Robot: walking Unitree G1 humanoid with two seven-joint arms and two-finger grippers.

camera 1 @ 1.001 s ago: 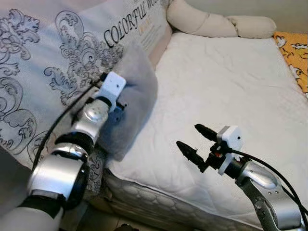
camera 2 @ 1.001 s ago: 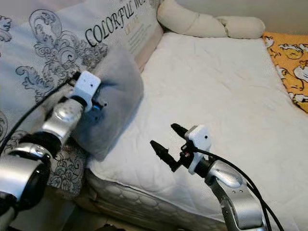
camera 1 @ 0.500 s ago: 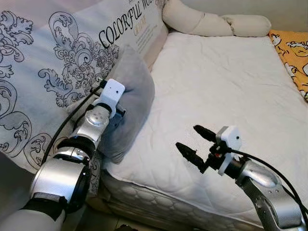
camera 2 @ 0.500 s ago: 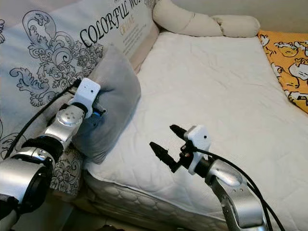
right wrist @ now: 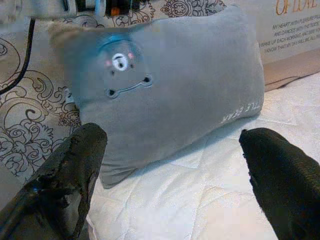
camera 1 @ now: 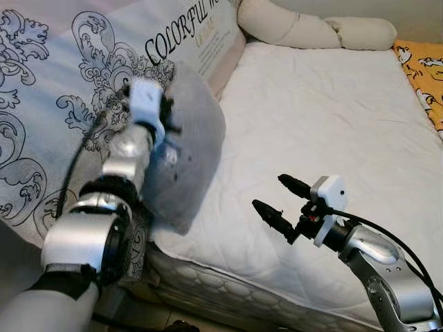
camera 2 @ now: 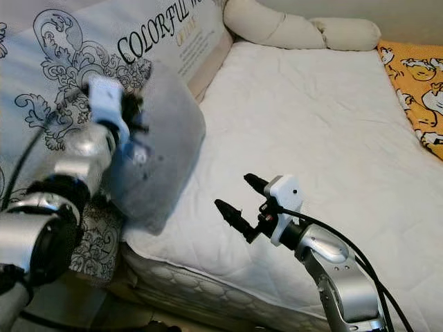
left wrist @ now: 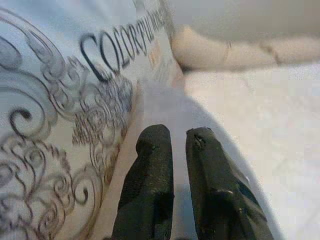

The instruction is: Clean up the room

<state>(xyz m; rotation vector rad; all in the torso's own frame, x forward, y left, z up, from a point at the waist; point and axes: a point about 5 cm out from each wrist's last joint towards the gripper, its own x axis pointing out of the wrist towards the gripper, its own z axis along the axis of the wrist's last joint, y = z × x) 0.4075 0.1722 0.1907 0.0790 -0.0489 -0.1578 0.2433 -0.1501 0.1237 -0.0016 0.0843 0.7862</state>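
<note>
Our left gripper (left wrist: 172, 150) is empty, nearly shut just over the grey pillow (right wrist: 170, 85), against the headboard (camera 1: 62, 90). Right gripper (camera 1: 282, 200) spread empty, facing it. Thin pinch may slip.

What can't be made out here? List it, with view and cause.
1. Left gripper against the grey plush pillow: smeared by motion blur, eye views.
2. Black lettering on the scroll-patterned cushion: cut off by top edge, eye views; small print too tiny.
3. Orange printed cloth: cut off by right edge, eye views.
</note>
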